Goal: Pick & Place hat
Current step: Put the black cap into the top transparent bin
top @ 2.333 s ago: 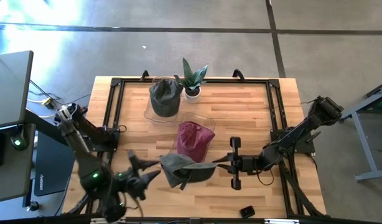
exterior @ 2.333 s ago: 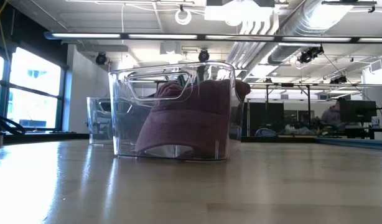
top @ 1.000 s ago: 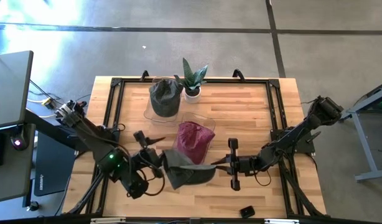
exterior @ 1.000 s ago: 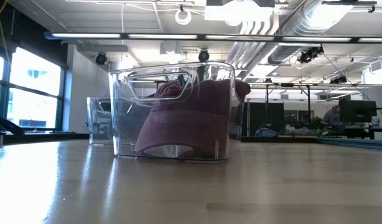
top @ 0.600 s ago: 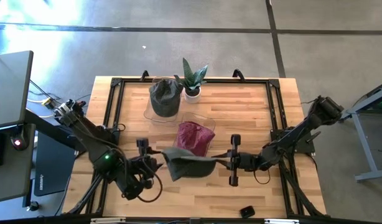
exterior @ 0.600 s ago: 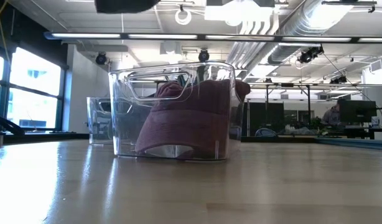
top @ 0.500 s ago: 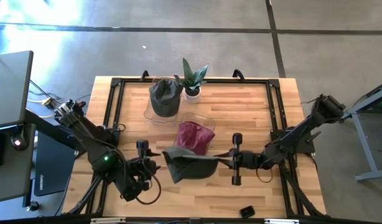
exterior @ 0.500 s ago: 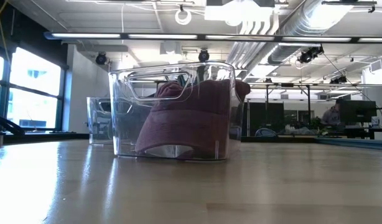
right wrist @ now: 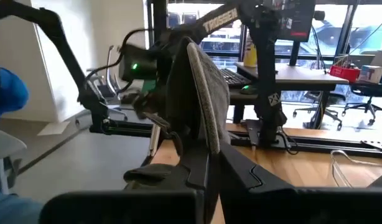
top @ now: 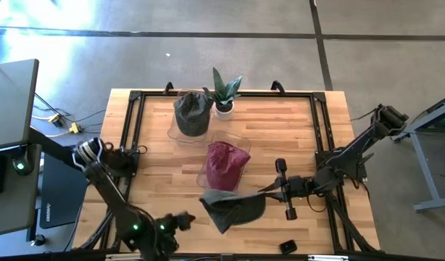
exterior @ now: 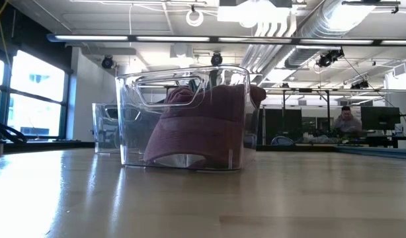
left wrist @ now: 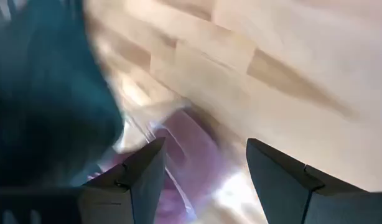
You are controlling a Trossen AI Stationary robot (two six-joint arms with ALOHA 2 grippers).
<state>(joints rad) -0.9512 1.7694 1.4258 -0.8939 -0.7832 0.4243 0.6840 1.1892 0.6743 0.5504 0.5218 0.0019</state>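
A dark grey hat (top: 233, 208) is at the table's near middle, in my right gripper (top: 268, 190), which is shut on it; the right wrist view shows it (right wrist: 200, 87) standing up past the fingers. My left gripper (top: 185, 219) is open and empty to the hat's left, near the table's near edge; its wrist view (left wrist: 203, 168) is blurred. A maroon hat (top: 225, 163) lies in a clear bin (exterior: 186, 116) at the table's middle. The low view does not show the grey hat. My right gripper pinches the grey hat's edge (right wrist: 203, 134) on its right side between its two shut fingers. The fingers come roughly level from the table's right. The hat reaches out from them toward the table's left; whether it touches the table I cannot tell.
A second clear bin with a dark grey hat (top: 192, 114) and a small potted plant (top: 224, 93) stand at the far middle. A small black object (top: 288, 247) lies at the near right edge. A black frame (top: 135, 130) rims the table. A person (exterior: 348, 119) sits far behind.
My left gripper, which was at the hat's left end, has drawn back toward the table's near edge and now stands apart from the hat. My right gripper has gone a little toward the right edge, and the hat has gone with it.
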